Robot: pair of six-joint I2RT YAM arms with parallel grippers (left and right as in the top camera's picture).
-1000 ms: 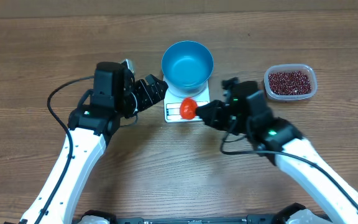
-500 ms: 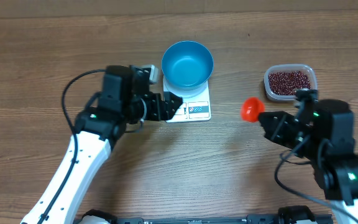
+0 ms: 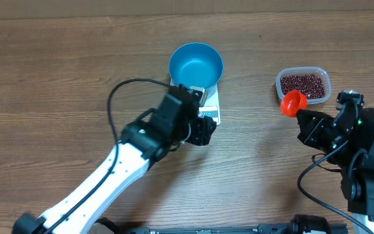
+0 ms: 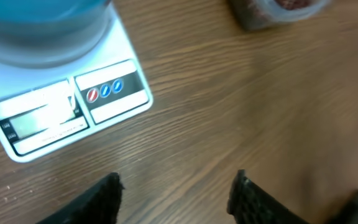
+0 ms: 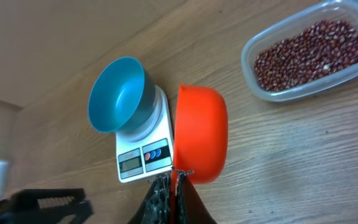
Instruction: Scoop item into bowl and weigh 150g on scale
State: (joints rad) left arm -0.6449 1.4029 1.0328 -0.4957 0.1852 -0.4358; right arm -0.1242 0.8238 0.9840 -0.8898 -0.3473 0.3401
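Right pincer [image 5: 173, 182] pinching glossy orange scoop [image 5: 201, 134] (round, plastic); left pincer [image 4: 176, 199] spread, empty. Table [image 3: 50, 65]: flat, wood-grained, matte brown.

We've got bare wooden tabletop [image 3: 252, 146] between the flat white scale [image 3: 211, 104] and the clear plastic tub [image 3: 320, 101]. The black left gripper [image 3: 208, 129] crowds the scale's front.

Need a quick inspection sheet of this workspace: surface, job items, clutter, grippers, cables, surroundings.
Surface: brown wood-grain table, no spills seen.
Job's things: round blue bowl, empty, on flat white scale; small red-brown beans in clear plastic tub.
Clutter: nothing seen.
Grippers: left gripper near scale, fingers apart, holding nothing; right gripper shut on orange plastic scoop.
Cables: black cable loops above left arm; second black cable beside right arm.
Surroundings: pale strip past far table edge.
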